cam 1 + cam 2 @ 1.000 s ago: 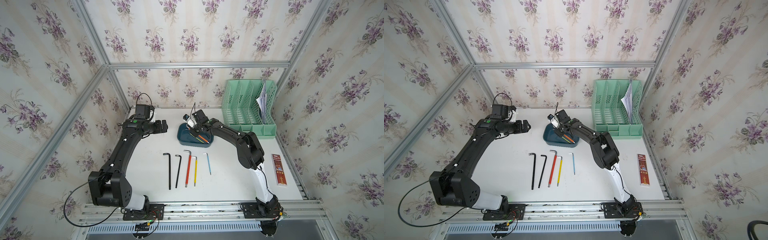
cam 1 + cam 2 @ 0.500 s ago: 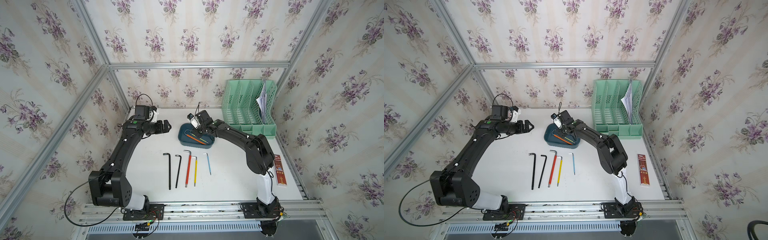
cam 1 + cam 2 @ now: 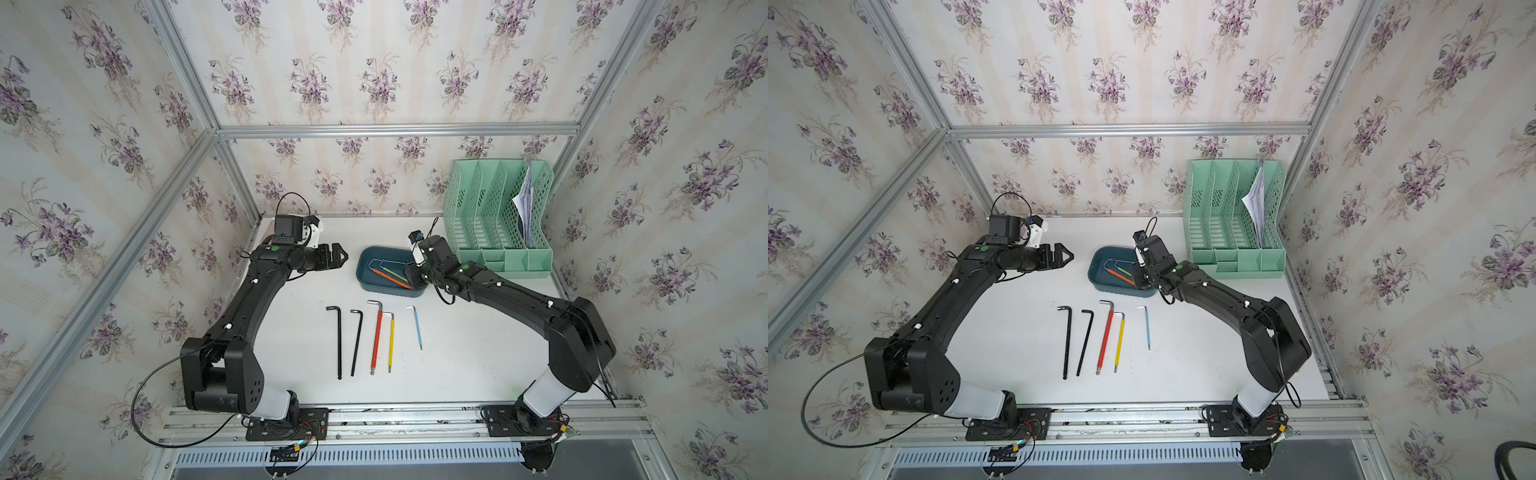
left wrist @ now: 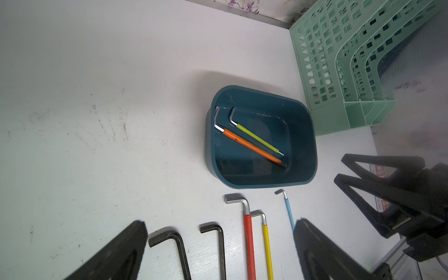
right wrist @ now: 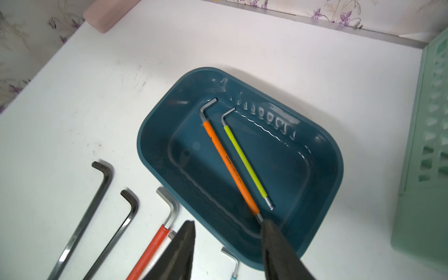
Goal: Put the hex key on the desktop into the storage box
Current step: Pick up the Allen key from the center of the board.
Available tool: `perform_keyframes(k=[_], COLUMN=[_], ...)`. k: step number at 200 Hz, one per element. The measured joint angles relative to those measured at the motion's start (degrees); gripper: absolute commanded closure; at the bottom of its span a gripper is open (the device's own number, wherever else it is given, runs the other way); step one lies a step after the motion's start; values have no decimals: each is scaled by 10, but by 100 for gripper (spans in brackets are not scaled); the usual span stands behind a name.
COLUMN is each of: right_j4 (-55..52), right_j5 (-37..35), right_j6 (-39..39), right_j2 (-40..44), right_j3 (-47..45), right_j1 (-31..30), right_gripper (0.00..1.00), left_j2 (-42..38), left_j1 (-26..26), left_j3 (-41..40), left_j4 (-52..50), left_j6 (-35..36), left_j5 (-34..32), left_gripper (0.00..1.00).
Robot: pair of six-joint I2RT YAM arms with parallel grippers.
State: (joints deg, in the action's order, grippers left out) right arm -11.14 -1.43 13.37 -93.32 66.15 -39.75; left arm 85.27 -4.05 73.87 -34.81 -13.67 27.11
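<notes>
The orange hex key (image 5: 231, 168) is now released into the storage box (image 5: 152, 148); the right gripper (image 5: 228, 223) is spread empty; five keys (image 3: 377, 336) are left outside.

IN teal plastic storage box (image 5: 157, 135): orange-sleeved hex key (image 5: 228, 167), lime-sleeved hex key (image 5: 244, 160), side by side | BEFORE it, ON white desktop (image 3: 478, 353): five-key row (image 3: 376, 336) | RIGHT: mint-green perforated file rack (image 3: 498, 257)

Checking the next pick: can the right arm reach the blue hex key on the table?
Probably yes: the blue hex key lies apart from the yellow hex key, close to the box, where the right gripper hangs open, nothing between.
</notes>
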Motion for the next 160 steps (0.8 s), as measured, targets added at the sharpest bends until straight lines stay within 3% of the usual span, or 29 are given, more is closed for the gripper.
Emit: perform_keyframes(k=[104, 138, 160], right_j4=[-38, -59, -74], right_j5=[9, 17, 13], right_j6=[116, 145, 160], right_j2=[56, 83, 86], right_j3=[-108, -138, -139], right_j1=[-4, -11, -17], right_gripper=[54, 54, 54], left_j2=[-28, -92, -108], left_j1=[-10, -12, -12], left_j3=[5, -61, -58], left_j4=[-58, -63, -85], left_j6=[-9, -44, -38], left_j5=[-42, 14, 12], left_gripper=[1, 1, 1])
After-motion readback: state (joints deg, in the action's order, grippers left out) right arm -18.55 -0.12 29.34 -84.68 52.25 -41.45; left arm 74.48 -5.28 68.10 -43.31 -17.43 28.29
